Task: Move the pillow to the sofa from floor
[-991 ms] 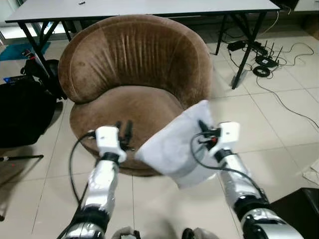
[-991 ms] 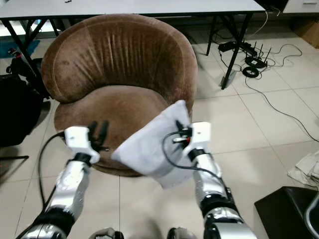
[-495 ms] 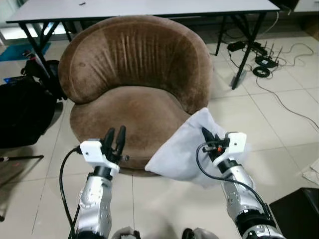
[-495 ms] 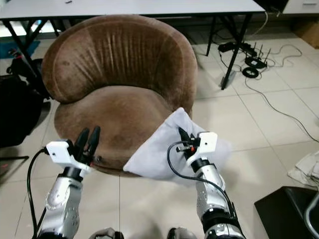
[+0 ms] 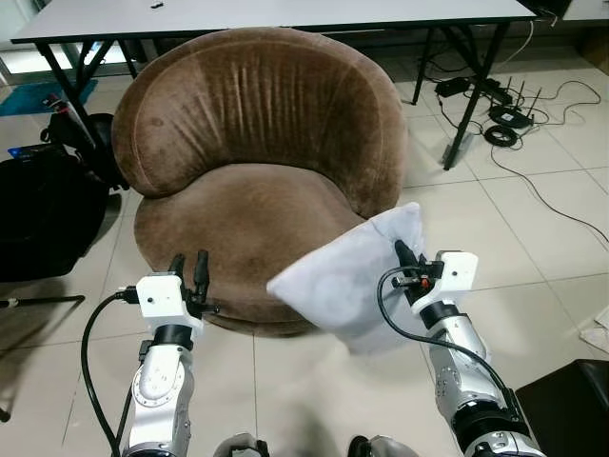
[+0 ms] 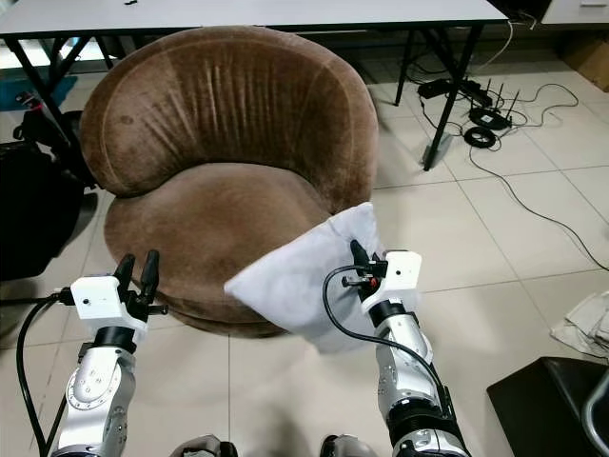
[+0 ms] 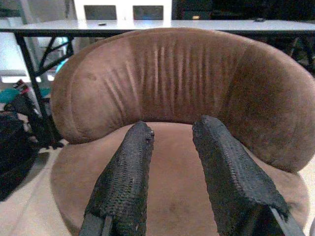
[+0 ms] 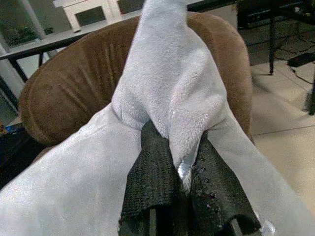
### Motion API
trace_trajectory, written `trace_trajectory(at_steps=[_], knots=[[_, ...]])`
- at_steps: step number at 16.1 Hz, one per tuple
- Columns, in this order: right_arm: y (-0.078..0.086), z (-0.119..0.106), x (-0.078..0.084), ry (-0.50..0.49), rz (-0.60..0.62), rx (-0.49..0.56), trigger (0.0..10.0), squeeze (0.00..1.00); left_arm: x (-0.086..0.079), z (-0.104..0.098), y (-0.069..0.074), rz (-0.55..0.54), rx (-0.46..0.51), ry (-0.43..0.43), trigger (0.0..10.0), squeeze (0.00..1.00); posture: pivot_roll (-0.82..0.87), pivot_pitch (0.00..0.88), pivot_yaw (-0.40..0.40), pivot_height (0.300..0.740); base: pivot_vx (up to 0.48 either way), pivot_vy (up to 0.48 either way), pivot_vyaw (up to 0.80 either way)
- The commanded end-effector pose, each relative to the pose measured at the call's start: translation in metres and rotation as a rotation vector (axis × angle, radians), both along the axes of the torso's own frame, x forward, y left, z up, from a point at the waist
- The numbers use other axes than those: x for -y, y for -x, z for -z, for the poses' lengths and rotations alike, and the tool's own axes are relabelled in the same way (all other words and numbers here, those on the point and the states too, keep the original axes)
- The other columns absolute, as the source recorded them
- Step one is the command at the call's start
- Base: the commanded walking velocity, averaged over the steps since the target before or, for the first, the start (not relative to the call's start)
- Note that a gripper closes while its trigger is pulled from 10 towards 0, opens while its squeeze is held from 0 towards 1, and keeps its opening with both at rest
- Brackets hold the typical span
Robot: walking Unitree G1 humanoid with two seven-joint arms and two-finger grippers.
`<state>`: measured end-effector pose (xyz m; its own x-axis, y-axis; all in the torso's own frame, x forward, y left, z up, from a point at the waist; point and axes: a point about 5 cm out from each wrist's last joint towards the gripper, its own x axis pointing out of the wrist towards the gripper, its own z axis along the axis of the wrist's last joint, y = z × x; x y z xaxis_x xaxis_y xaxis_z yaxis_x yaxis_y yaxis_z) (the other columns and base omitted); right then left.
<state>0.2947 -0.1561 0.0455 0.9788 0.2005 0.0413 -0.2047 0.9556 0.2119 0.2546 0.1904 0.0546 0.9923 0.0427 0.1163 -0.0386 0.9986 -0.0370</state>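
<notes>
Tiled floor (image 5: 533, 238), long table (image 5: 285, 14) behind, cables (image 5: 504, 114) at right.
Sofa (image 5: 257, 143) — round, brown, seat bare.
Pillow (image 5: 347, 281) — pale grey, lifted off the tiles, hanging beside the sofa's front right edge, one corner overlapping the seat rim.
Right gripper (image 8: 177, 172) — clenched on a bunched fold of pillow fabric.
Left gripper (image 7: 172, 162) — fingers parted, grasping nothing, aimed at the seat from its front left.
Step, by judgement: carry phase, placement not yet done. Next: lift up and over the rim, toward seat centre, then release.
</notes>
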Motion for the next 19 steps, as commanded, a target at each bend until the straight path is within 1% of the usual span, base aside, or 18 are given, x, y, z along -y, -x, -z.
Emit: trace_trajectory(at_steps=[1, 2, 3, 4, 5, 6, 8, 9, 12, 13, 15, 19], knots=[[-0.002, -0.007, 0.0, 0.014, -0.016, 0.034, 10.0, 0.0, 0.005, -0.007, 0.001, 0.037, 0.047, 0.019, 10.0, 0.0, 0.02, 0.126, 0.025, 0.74, 0.0, 0.0, 0.0], [-0.002, -0.005, 0.0, 0.024, -0.015, 0.017, 10.0, 0.0, 0.009, -0.007, 0.003, 0.074, 0.04, 0.024, 10.0, 0.0, 0.02, 0.124, 0.025, 0.74, 0.0, 0.0, 0.0], [-0.002, -0.006, -0.002, 0.046, -0.033, 0.023, 10.0, 0.0, 0.012, -0.006, 0.005, 0.091, 0.019, 0.009, 10.0, 0.0, 0.02, 0.117, 0.026, 0.74, 0.0, 0.0, 0.0], [-0.002, -0.007, -0.003, 0.059, -0.041, 0.027, 10.0, 0.0, 0.012, -0.006, 0.006, 0.094, 0.019, 0.003, 10.0, 0.0, 0.02, 0.117, 0.026, 0.74, 0.0, 0.0, 0.0], [-0.003, -0.008, -0.004, 0.082, -0.054, 0.035, 10.0, 0.0, 0.013, -0.007, 0.008, 0.108, 0.014, -0.038, 10.0, 0.0, 0.02, 0.11, 0.03, 0.74, 0.0, 0.0, 0.8], [-0.003, -0.008, -0.005, 0.083, -0.058, 0.035, 10.0, 0.0, 0.014, -0.009, 0.01, 0.125, 0.017, -0.065, 10.0, 0.0, 0.03, 0.107, 0.031, 0.74, 0.0, 0.0, 0.8], [-0.003, -0.007, -0.006, 0.072, -0.057, 0.026, 10.0, 0.0, 0.014, -0.012, 0.012, 0.139, 0.022, -0.064, 10.0, 0.0, 0.03, 0.107, 0.031, 0.74, 0.0, 0.0, 0.8], [-0.003, -0.006, -0.007, 0.066, -0.062, 0.018, 10.0, 0.0, 0.015, -0.014, 0.013, 0.15, 0.008, -0.068, 10.0, 0.0, 0.03, 0.102, 0.028, 0.74, 0.0, 0.0, 0.8], [-0.003, -0.005, -0.009, 0.065, -0.077, 0.011, 10.0, 0.0, 0.015, -0.017, 0.01, 0.136, 0.036, -0.068, 10.0, 0.0, 0.03, 0.099, 0.026, 0.74, 0.0, 0.0, 0.8], [-0.002, -0.004, -0.011, 0.062, -0.088, 0.009, 10.0, 0.0, 0.014, -0.02, 0.008, 0.124, 0.044, -0.062, 10.0, 0.0, 0.03, 0.097, 0.027, 0.74, 0.289, 0.0, 0.8], [-0.001, -0.003, -0.014, 0.021, -0.097, -0.004, 10.0, 0.0, 0.013, -0.022, 0.007, 0.115, 0.045, -0.062, 10.0, 0.0, 0.03, 0.097, 0.027, 0.74, 0.371, 0.0, 0.0], [-0.002, -0.002, -0.015, 0.051, -0.1, -0.005, 10.0, 0.0, 0.009, -0.022, 0.011, 0.106, 0.04, -0.069, 10.0, 0.0, 0.04, 0.099, 0.018, 0.74, 0.442, 0.0, 0.0]])
